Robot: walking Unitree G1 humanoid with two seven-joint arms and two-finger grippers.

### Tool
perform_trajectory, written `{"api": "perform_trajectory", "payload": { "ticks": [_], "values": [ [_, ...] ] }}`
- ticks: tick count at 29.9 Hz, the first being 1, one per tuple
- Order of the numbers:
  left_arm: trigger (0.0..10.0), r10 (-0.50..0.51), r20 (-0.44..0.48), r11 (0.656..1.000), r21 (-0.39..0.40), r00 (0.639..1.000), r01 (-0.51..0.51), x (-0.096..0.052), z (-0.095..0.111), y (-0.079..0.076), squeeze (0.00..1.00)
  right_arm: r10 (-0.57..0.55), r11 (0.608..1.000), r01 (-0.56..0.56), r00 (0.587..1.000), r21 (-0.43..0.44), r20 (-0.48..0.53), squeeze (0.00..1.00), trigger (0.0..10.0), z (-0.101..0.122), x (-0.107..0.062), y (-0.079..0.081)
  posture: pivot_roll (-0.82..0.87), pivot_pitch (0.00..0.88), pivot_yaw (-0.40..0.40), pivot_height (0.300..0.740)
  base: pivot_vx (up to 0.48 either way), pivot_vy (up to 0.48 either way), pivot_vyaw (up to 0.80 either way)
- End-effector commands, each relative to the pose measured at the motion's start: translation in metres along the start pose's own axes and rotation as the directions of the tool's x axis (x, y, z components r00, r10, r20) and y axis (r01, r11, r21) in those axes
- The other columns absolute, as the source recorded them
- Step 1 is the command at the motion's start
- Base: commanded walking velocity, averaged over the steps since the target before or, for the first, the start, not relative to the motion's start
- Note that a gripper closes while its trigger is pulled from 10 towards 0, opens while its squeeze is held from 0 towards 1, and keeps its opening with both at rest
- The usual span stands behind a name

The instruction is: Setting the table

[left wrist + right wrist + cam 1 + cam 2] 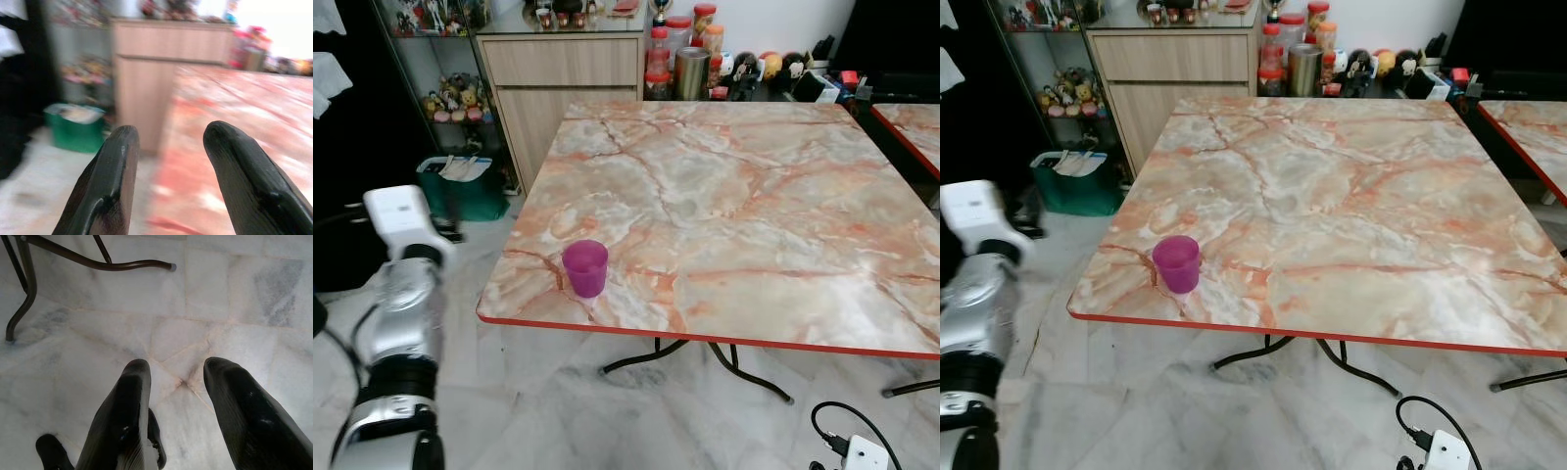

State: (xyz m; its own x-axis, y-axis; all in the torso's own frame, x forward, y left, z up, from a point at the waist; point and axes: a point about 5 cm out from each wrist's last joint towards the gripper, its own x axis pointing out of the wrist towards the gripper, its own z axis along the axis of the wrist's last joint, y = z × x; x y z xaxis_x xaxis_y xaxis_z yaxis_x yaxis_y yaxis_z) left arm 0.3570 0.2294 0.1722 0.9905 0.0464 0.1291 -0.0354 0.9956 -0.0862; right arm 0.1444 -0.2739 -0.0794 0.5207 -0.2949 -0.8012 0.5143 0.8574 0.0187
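Note:
A purple plastic cup [585,267] stands upright near the front left corner of the marble-patterned table [754,196] with its red rim. My left arm [401,323] is raised at the left, beside the table's corner and apart from the cup. In the left wrist view the left gripper [168,161] is open with nothing between its fingers, facing the table's edge and a wooden cabinet. The right gripper [176,401] hangs open and empty above the floor near the table's dark metal legs [29,279].
A wooden cabinet [563,83] stands behind the table's far left corner, with jars and a metal canister [691,73] beside it. A green bin [465,186] sits on the floor at left. A white power strip with black cable [852,450] lies front right. A second table [911,122] stands at right.

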Motion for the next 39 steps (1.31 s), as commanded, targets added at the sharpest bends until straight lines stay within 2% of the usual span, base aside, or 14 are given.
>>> {"api": "perform_trajectory", "payload": {
  "ticks": [1,2,3,6,7,10,11,18,19,29,32,35,37,39],
  "values": [
    [10.0,-0.107,0.028,0.994,-0.022,0.994,0.108,0.010,0.022,-0.020,0.00,-0.006,1.000,0.006,1.000,0.017,0.005,0.00,10.0,0.000,0.000,0.000,0.10,0.037,0.029,0.740,0.000,0.000,0.00],
    [10.0,-0.107,0.028,0.994,-0.022,0.994,0.108,0.010,0.022,-0.020,0.00,-0.006,1.000,0.006,1.000,0.017,0.005,0.00,10.0,0.000,0.000,0.000,0.10,0.037,0.029,0.740,0.000,0.000,0.00],
    [10.0,-0.172,0.025,0.985,-0.026,0.985,0.172,0.014,0.030,-0.034,0.00,-0.008,1.000,0.008,1.000,0.019,0.005,0.00,10.0,0.000,0.000,0.001,0.10,0.036,0.036,0.740,0.000,0.000,0.00],
    [10.0,-0.226,0.010,0.973,-0.053,0.974,0.226,0.019,0.037,-0.046,0.00,-0.010,1.000,0.010,1.000,0.022,0.005,0.00,10.0,0.000,0.000,0.001,0.10,0.036,0.039,0.740,0.000,0.000,0.00],
    [10.0,-0.251,-0.008,0.967,-0.041,0.968,0.250,0.021,0.040,-0.050,1.00,-0.012,1.000,0.011,1.000,0.024,0.006,0.00,10.0,0.000,0.000,0.001,0.10,0.036,0.040,0.740,0.000,0.000,0.00],
    [10.0,-0.275,-0.030,0.961,-0.044,0.961,0.274,0.023,0.041,-0.055,1.00,-0.012,1.000,0.012,1.000,0.026,0.007,0.00,10.0,0.000,0.000,0.001,0.10,0.036,0.043,0.740,0.000,0.000,0.00],
    [10.0,-0.311,-0.083,0.950,-0.034,0.947,0.309,0.025,0.040,-0.061,1.00,-0.012,1.000,0.012,1.000,0.028,0.007,0.00,10.0,0.000,0.000,0.002,0.10,0.033,0.045,0.740,0.000,0.000,0.00],
    [10.0,-0.366,-0.221,0.924,0.031,0.904,0.382,0.021,0.026,-0.072,1.00,-0.008,1.000,0.008,1.000,0.028,0.007,0.00,10.0,0.000,0.000,0.002,0.10,0.030,0.048,0.740,0.000,0.000,0.00],
    [10.0,-0.379,-0.259,0.915,0.036,0.888,0.401,0.019,0.021,-0.073,0.00,-0.007,1.000,0.007,1.000,0.026,0.008,0.00,10.0,0.001,0.000,0.002,0.10,0.028,0.048,0.740,0.000,0.000,0.00],
    [10.0,-0.414,-0.419,0.884,0.026,0.809,0.466,0.008,0.005,-0.075,0.00,-0.002,1.000,0.002,1.000,0.016,0.008,0.00,10.0,0.001,0.000,0.003,0.10,0.016,0.049,0.740,0.000,0.000,0.00],
    [10.0,-0.414,-0.440,0.882,0.024,0.797,0.471,0.007,0.002,-0.075,0.00,0.000,1.000,0.000,1.000,0.014,0.009,0.00,10.0,0.001,0.000,0.003,0.10,0.011,0.049,0.740,0.000,0.000,0.00],
    [10.0,-0.425,-0.471,0.873,0.013,0.773,0.487,0.003,-0.003,-0.076,0.00,0.002,1.000,-0.002,1.000,0.011,0.008,0.00,10.0,0.000,0.000,0.002,0.09,0.004,0.049,0.740,0.000,0.000,0.00],
    [10.0,-0.454,-0.500,0.852,-0.004,0.737,0.523,-0.001,-0.008,-0.080,0.00,0.004,1.000,-0.004,1.000,0.007,0.008,0.00,10.0,0.000,0.000,0.002,0.10,0.000,0.050,0.740,0.000,0.000,0.00],
    [10.0,-0.459,-0.503,0.848,-0.002,0.732,0.530,-0.002,-0.008,-0.081,0.00,0.005,1.000,-0.005,1.000,0.006,0.008,0.00,10.0,0.000,0.000,0.002,0.10,0.000,0.050,0.740,0.000,0.000,0.00]
  ]
}}
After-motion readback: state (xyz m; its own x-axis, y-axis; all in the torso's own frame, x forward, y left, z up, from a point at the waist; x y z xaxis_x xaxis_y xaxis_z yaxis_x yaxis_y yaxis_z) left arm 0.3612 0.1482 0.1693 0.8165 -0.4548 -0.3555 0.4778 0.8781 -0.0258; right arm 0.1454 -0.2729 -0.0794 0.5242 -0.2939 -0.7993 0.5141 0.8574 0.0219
